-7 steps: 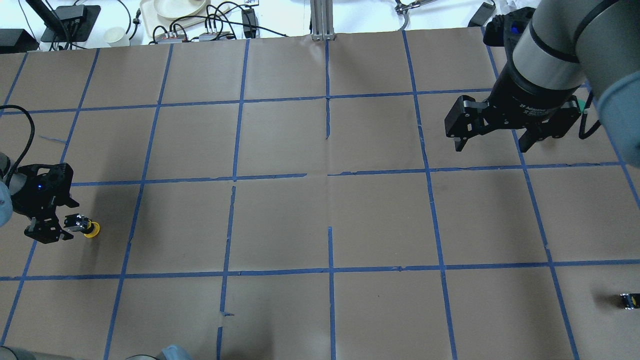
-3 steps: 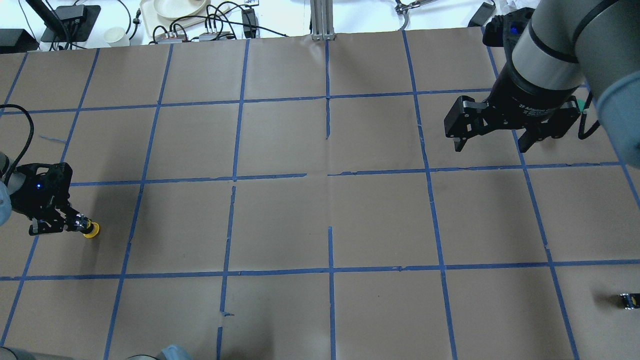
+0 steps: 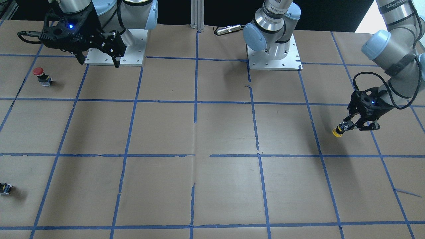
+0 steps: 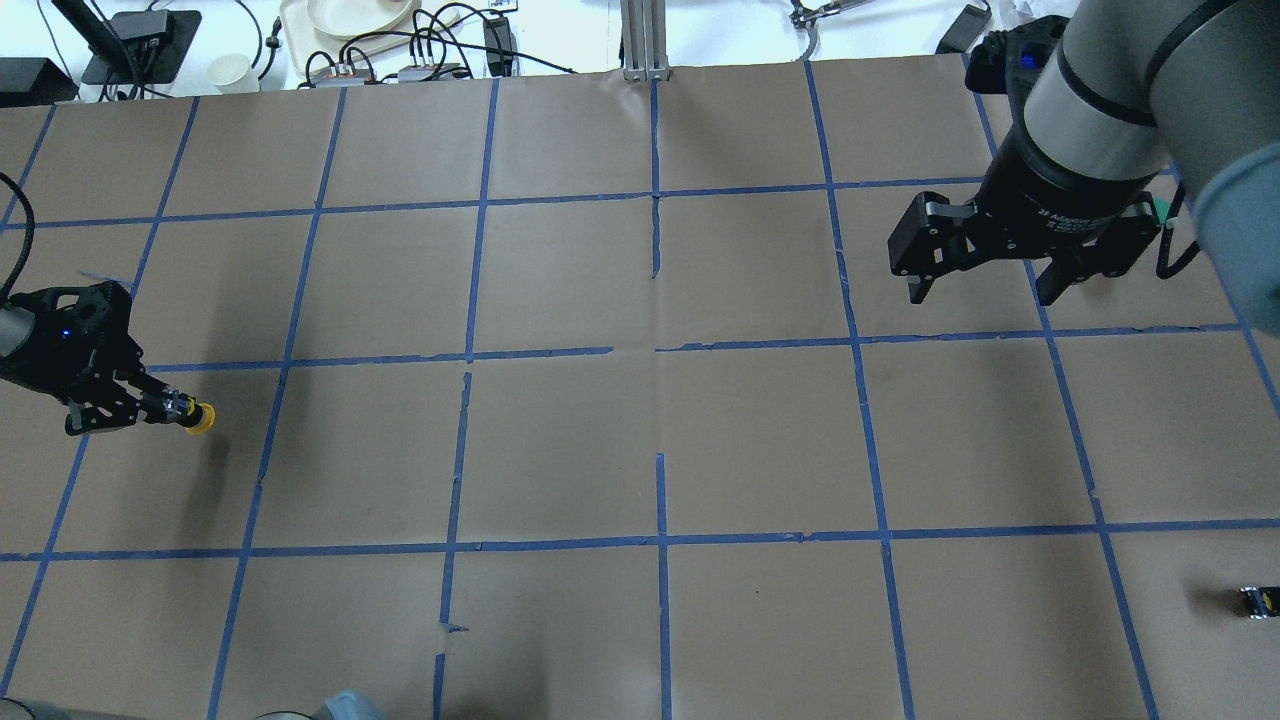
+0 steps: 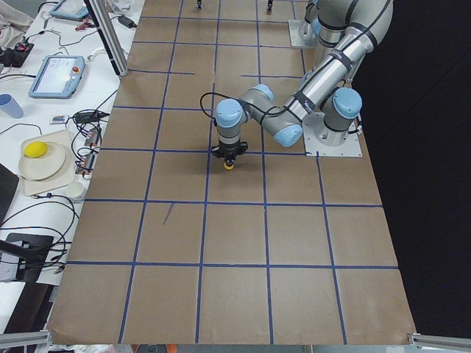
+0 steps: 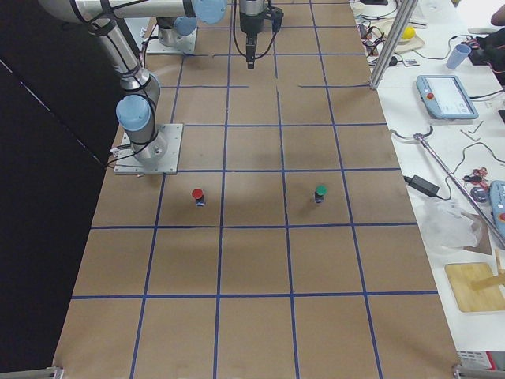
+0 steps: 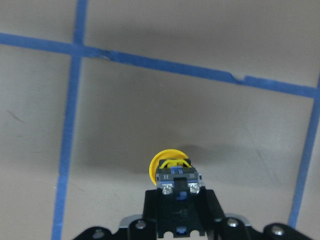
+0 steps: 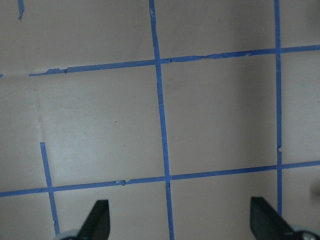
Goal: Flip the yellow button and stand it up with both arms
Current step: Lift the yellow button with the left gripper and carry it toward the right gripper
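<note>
**Yellow button** (image 4: 200, 417): held at the table's left end. Its black-and-silver body is pinched by the left gripper (image 4: 168, 409), and the cap projects past the fingertips. The left wrist view alone shows the body's rear face, with two screws, and the cap (image 7: 169, 165) beyond it over a soft shadow. The cap is clear of the paper. In the front-facing view the button (image 3: 337, 132) is seen tilted, cap lowermost. In the exterior left view it (image 5: 229, 164) is reduced to a yellow speck under the near arm.

**Right gripper** (image 4: 985, 285): held above the far right of the table, jaws spread wide, nothing between them. Its own wrist view shows only two fingertips (image 8: 98, 218) over bare paper and blue tape lines (image 8: 160, 100).

**Red button** (image 3: 39, 71): upright near the right arm's base and hidden from the overhead view.

**Green button** (image 6: 320, 192): recorded in the exterior right view, with a sliver showing in the overhead view.

**Small black-and-yellow part** (image 4: 1258, 601): lying at the table's right edge.
</note>
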